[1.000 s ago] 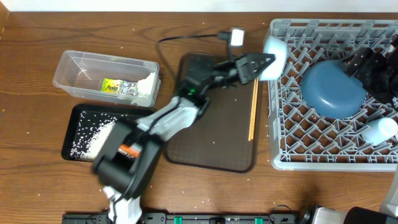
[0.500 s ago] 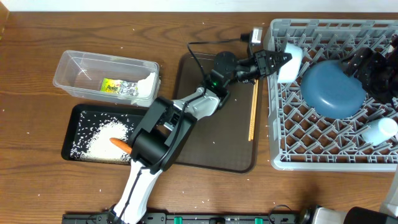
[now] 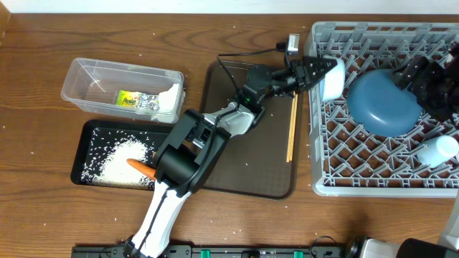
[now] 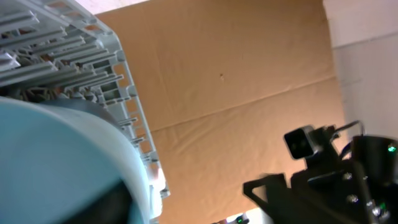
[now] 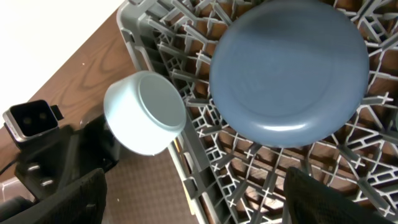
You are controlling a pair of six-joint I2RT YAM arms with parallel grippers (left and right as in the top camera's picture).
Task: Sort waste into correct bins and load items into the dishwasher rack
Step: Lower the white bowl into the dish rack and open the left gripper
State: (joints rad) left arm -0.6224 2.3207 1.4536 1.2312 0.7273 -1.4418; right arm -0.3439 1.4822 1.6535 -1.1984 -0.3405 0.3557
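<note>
One bowl (image 5: 144,113) is leaning on the rack's (image 3: 337,166) rim, beside the plate (image 3: 384,100); the left hand (image 3: 323,69) is meeting it, spread or pinching I cannot tell; letting go is wise only once the bowl is seating inside the rack; the right hand (image 5: 194,193) is hanging spread over the rack.

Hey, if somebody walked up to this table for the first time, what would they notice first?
Probably the big grey rack on the right, with a dark-blue plate lying in it. Then the left arm, stretched across the brown tray, its jaws at a small pale cup at the rack's left edge. At far left, white rice and an orange carrot sit in the black tray.
</note>
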